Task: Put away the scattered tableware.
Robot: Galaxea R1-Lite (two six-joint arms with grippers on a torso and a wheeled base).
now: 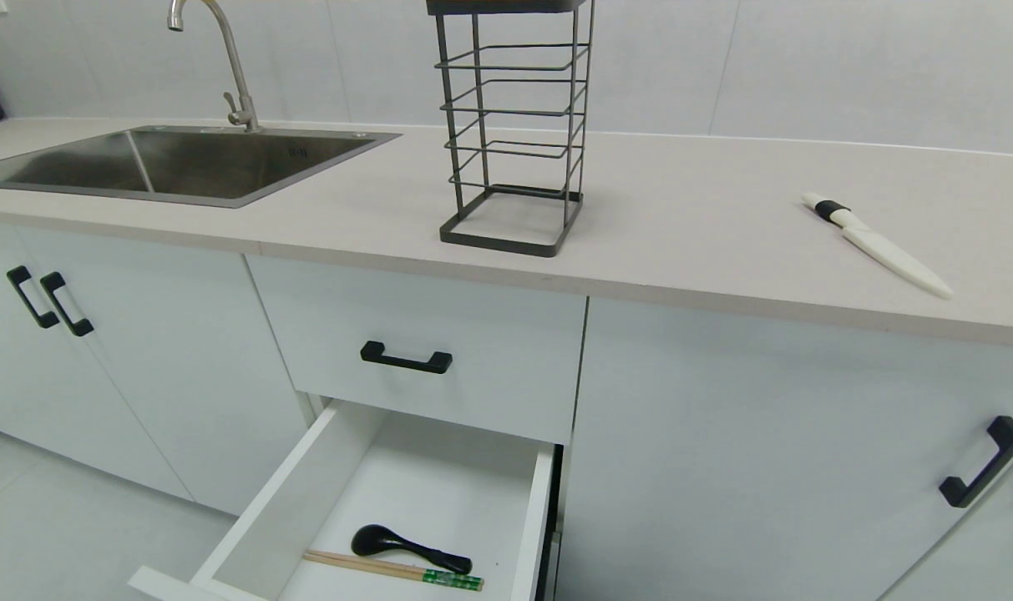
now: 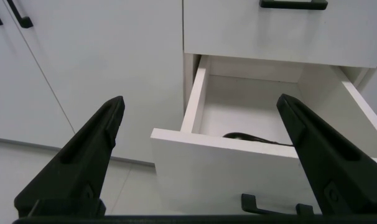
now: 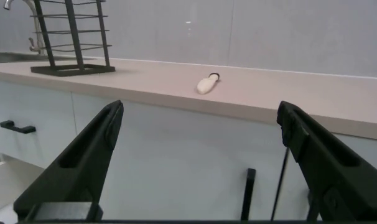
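Knife (image 1: 878, 246) lies on the desk (image 1: 681, 192), long axis diagonal, tip toward the front-right; left end effector (image 2: 201, 102) and right end effector (image 3: 201, 107) released.

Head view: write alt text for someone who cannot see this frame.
An open white drawer under the countertop holds a black spoon and a pair of chopsticks. On the countertop, a white knife lies to the right of a black wire rack, with a steel sink at the left.
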